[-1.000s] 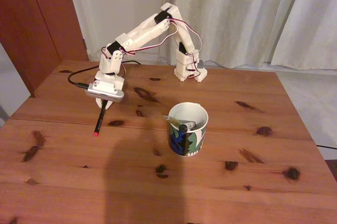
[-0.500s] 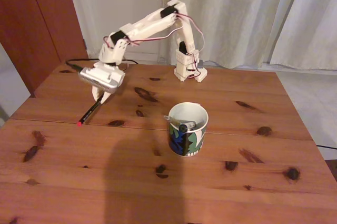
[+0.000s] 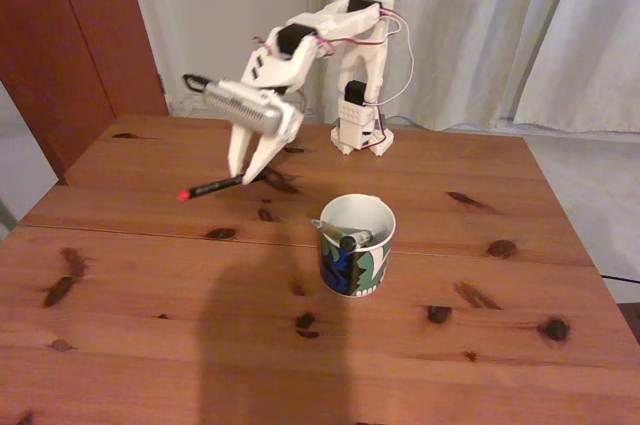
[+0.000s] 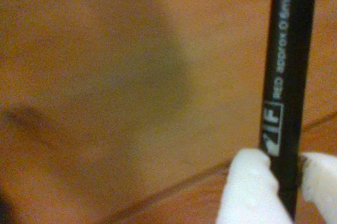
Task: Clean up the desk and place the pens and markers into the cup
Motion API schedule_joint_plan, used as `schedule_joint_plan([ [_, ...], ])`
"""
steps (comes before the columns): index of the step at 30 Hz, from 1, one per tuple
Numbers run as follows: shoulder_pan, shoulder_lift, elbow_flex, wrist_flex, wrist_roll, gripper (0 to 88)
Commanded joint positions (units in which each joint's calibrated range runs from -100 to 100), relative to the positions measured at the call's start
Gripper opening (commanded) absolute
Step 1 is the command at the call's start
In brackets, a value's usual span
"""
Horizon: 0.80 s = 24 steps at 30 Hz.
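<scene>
A black pen with a red end (image 3: 210,187) hangs above the desk (image 3: 150,285), nearly level, its red tip pointing left in the fixed view. My white gripper (image 3: 248,177) is shut on its right end. In the wrist view the black pen (image 4: 288,76) runs up the right side, pinched between my two white fingertips (image 4: 253,187) at the bottom, gripper (image 4: 284,187). The patterned white cup (image 3: 357,244) stands to the right and nearer the camera, apart from the gripper. A white marker with a black cap (image 3: 352,240) and a thin pale pen (image 3: 325,230) lean inside it.
The arm's base (image 3: 362,130) stands at the desk's far edge before pale curtains (image 3: 480,25). A dark wooden door (image 3: 70,35) is at the left. A soft shadow (image 3: 270,345) lies across the near planks.
The gripper has lifted the black pen off the desk and swung right toward the cup. The pen went from steeply slanted with its red end on the wood to nearly level in the air.
</scene>
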Motion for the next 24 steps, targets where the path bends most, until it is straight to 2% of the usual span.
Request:
schedule_joint_plan([
  [1,-3.8,-9.48,0.96,-0.9,-3.45,0.8],
  [11,-12.4,-23.05,5.47,-0.9,-12.88,0.8],
  [15,-15.62,-25.03,5.65,-2.11,-14.97,0.8],
  [18,-17.55,-24.95,7.72,-7.87,-16.07,0.8],
  [24,-19.88,-24.87,18.36,-26.54,-17.38,0.8],
])
